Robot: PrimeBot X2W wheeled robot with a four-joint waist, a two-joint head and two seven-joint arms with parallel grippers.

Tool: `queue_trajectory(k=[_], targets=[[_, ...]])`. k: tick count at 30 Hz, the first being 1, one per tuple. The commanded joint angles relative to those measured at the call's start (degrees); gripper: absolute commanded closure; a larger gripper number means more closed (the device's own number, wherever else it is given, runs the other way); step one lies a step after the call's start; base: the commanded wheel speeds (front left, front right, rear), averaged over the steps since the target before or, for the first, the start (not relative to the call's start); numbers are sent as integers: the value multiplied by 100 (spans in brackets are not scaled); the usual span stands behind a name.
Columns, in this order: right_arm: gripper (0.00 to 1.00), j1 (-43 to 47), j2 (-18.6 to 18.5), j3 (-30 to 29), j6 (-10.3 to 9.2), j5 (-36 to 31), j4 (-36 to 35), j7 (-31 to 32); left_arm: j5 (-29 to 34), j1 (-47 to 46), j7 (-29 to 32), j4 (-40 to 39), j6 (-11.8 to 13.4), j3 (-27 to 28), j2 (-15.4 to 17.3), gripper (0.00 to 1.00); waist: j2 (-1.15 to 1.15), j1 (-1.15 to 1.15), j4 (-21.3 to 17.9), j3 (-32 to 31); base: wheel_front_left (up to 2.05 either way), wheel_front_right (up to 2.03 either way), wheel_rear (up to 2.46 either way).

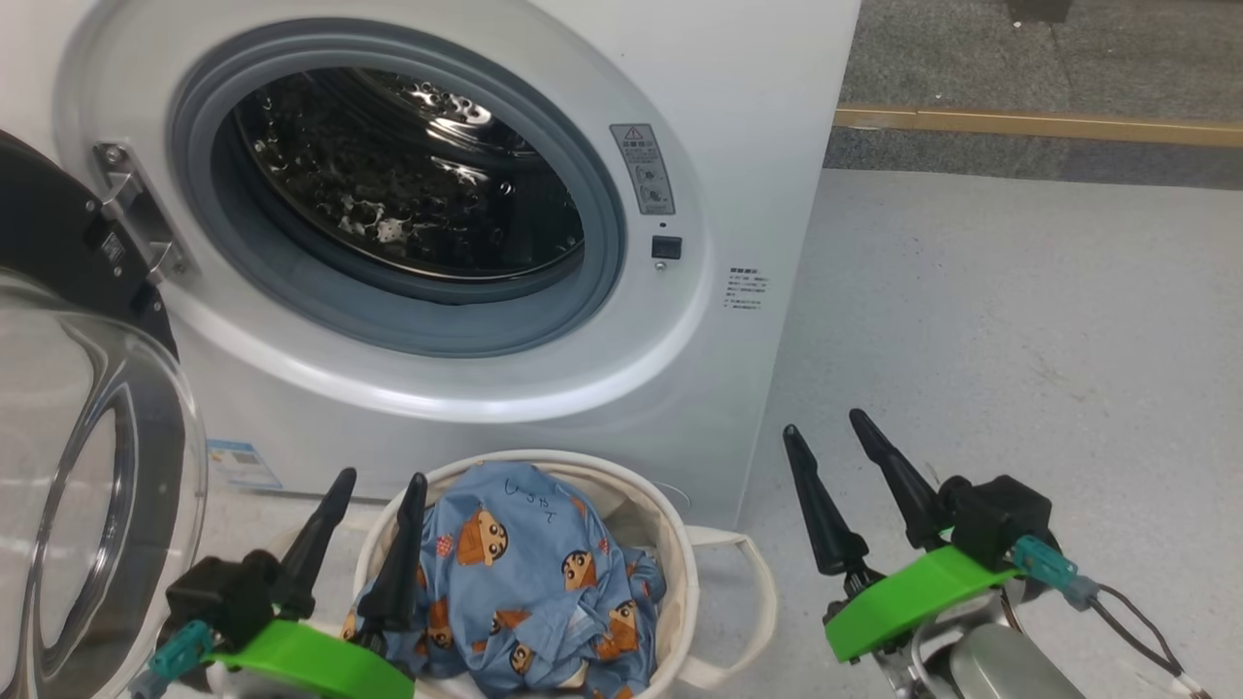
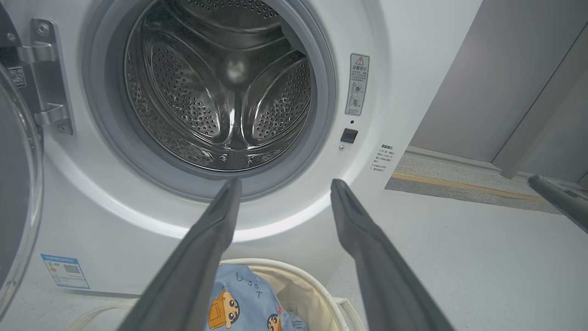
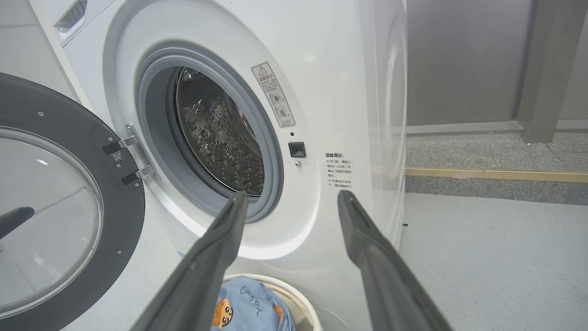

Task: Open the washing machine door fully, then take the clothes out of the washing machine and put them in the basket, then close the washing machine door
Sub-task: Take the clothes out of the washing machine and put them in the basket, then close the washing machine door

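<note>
Right at the foot of the washing machine (image 1: 738,146), straight below its opening, sits the basket (image 1: 636,515), with the blue cartoon-print clothes (image 1: 524,573) bunched up inside it and poking over the rim. Parking it there makes sense to me: anything dragged out of the machine barely has to travel before it drops in.

Everywhere I can see into the drum (image 2: 220,92) it's bare steel, so my read is the unloading is done and only the door-closing is left.

The door (image 3: 69,197) hangs swung wide off the hinge (image 1: 136,214) on the machine's left side, glass bowl bulging out toward the robot. That keeps the opening free for reaching in, but it also means a long swing back to latch.

Both grippers are spread wide with nothing between the fingers. The left gripper (image 1: 381,481) hovers in front of the machine over the basket's left edge. One finger crosses the clothes in the head view, and I can't tell if it touches them. The right gripper (image 1: 823,424) is off past the machine's right front corner, over bare floor (image 1: 1020,320).

My guess: the left one takes the door, being on the hinge side. I'd watch that pile under the door's sweep.
</note>
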Motion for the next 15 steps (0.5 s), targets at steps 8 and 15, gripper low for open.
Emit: queue_trajectory(k=[8, 15], targets=[[0, -34, 15, 26, 7, -93, -196, 31, -70, -231, 45, -310, 74, 233, 161, 0, 0, 0, -35, 82, 0, 0, 0], [0, -31, 37, -6, 7, -97, -218, 32, -143, -246, 68, -290, 93, 232, 140, 0, 0, 0, -44, 96, -15, 17, -2]])
